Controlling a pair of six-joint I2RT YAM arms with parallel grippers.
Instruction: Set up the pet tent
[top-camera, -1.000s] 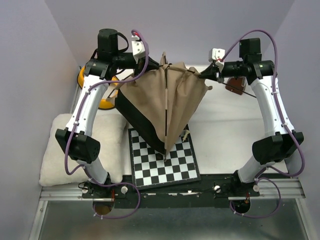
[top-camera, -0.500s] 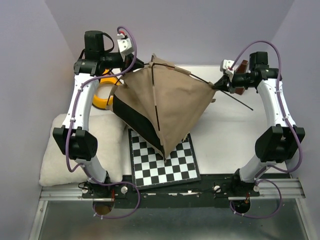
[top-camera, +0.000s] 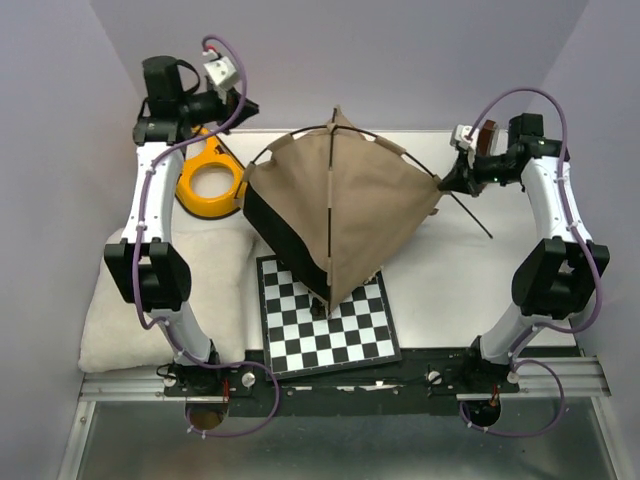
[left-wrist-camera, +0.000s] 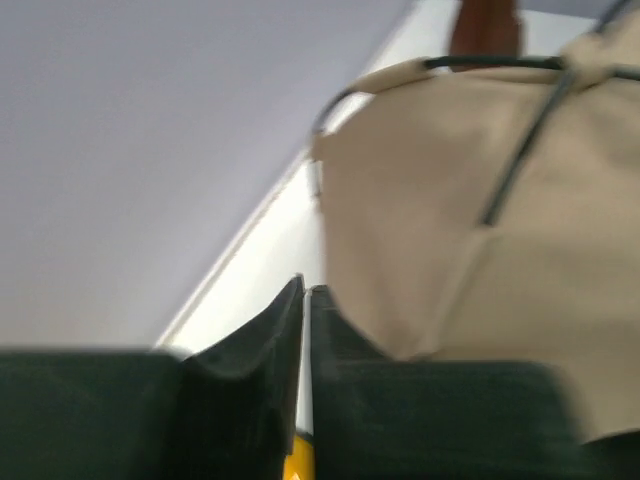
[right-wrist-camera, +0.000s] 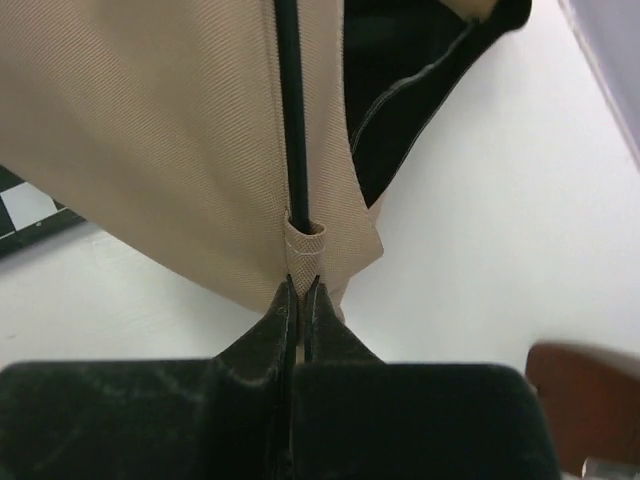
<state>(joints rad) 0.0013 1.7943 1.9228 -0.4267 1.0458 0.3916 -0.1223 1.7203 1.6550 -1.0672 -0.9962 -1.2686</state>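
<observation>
The pet tent (top-camera: 345, 205), tan fabric with black lining (top-camera: 268, 225), stands over the far edge of the chessboard, with two thin black poles crossing at its peak (top-camera: 335, 127). My right gripper (top-camera: 447, 183) is shut on the fabric pole sleeve (right-wrist-camera: 303, 243) at the tent's right corner; in the right wrist view the gripper (right-wrist-camera: 302, 282) pinches that loop below the black pole (right-wrist-camera: 290, 110). My left gripper (top-camera: 247, 105) is shut and empty at the far left, apart from the tent; in the left wrist view it (left-wrist-camera: 305, 292) faces the tent (left-wrist-camera: 470, 200). No pom-pom or label shows.
A chessboard (top-camera: 345, 335) lies at the near centre. A fluffy white cushion (top-camera: 110, 300) lies at the left. A yellow ring (top-camera: 190, 185) sits at the far left under the left arm. A brown object (right-wrist-camera: 585, 385) is beside the right gripper. The thin black end of a tent pole sticks out in the air past the right gripper.
The left gripper has drawn back to the far left, away from the tent. The right gripper has carried the tent's corner rightward, and the tent has spread wider with its poles bowed.
</observation>
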